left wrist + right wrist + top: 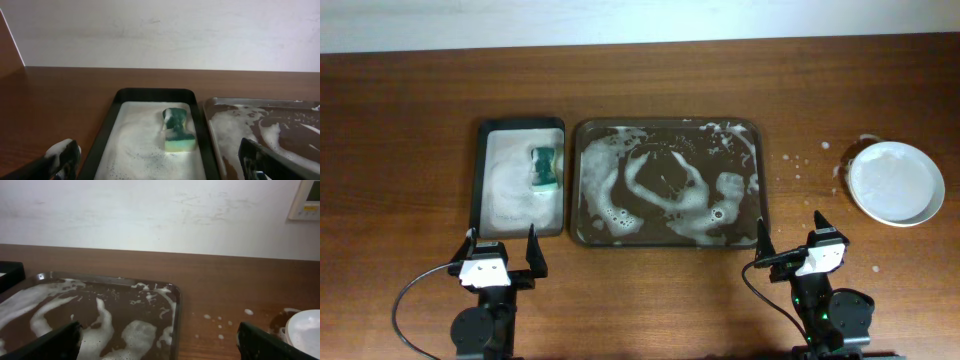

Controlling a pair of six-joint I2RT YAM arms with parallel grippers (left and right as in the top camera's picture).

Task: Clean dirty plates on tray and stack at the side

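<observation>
The wide dark tray [665, 235] lies mid-table, streaked with white foam and holding no plates; it also shows in the left wrist view [260, 107] and the right wrist view [120, 280]. A stack of pale plates [895, 182] sits on the table at the right, its edge showing in the right wrist view [305, 327]. My left gripper [501, 246] is open and empty near the front edge, below the narrow tray; foam clings to one finger [60, 150]. My right gripper [792, 240] is open and empty at the wide tray's front right corner.
A narrow black tray [483, 180] full of foam holds a green sponge [544, 166], also in the left wrist view [177, 131]. Foam spots [798, 160] dot the table between the wide tray and the plates. A white wall stands behind the table.
</observation>
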